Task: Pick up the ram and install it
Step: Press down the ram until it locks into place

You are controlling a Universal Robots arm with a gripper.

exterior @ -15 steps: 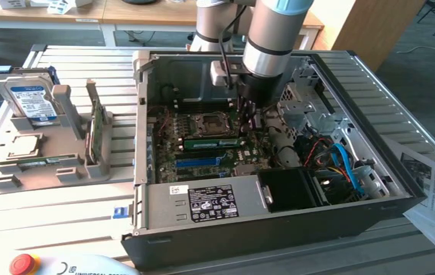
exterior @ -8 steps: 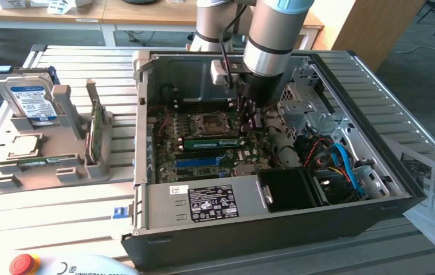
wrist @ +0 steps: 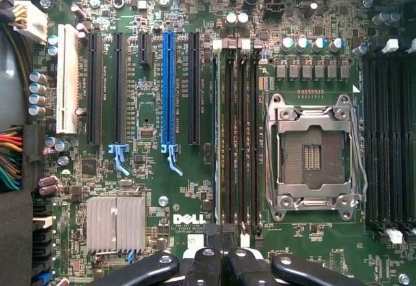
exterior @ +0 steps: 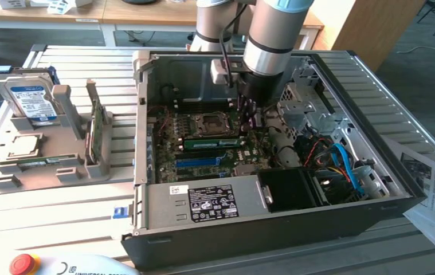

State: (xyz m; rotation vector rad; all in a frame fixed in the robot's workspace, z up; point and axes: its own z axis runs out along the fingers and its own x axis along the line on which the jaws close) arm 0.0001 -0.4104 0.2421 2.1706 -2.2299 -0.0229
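1. Pincer (exterior: 246,117) hangs on the arm inside the open computer case (exterior: 400,197), low over the motherboard (exterior: 173,163). In the wrist view the pincer (wrist: 224,263) has its black fingers pressed together, with no gap between them. They pinch nothing.
2. In the exterior view the ram (exterior: 211,143) sits just below the pincer and a little toward the exterior view's left. It stands on its long edge on the motherboard, among the memory slots. Whether the fingertips touch it cannot be told.
3. Its long axis runs level across the board, from the exterior view's left to right, and the right end comes closest to the pincer. Its thin green face looks toward the front of the case.
4. Directly beyond the ram, beside the pincer, is the bare processor socket (exterior: 206,122). The wrist view shows the socket (wrist: 311,159) next to the row of dark memory slots (wrist: 242,136) that run straight out from the fingertips.
5. Farther from the pincer on the board are a blue expansion slot (wrist: 168,84) and a ribbed silver heatsink (wrist: 116,224).
6. Nearer the case front than the pincer is the power supply (exterior: 210,203), with blue cables (exterior: 343,160) toward the exterior view's right.
7. Well away from the pincer, outside the case, a grey tray (exterior: 3,183) carries a second green stick (exterior: 45,162), an upright green card (exterior: 93,132) and a hard drive (exterior: 30,100).
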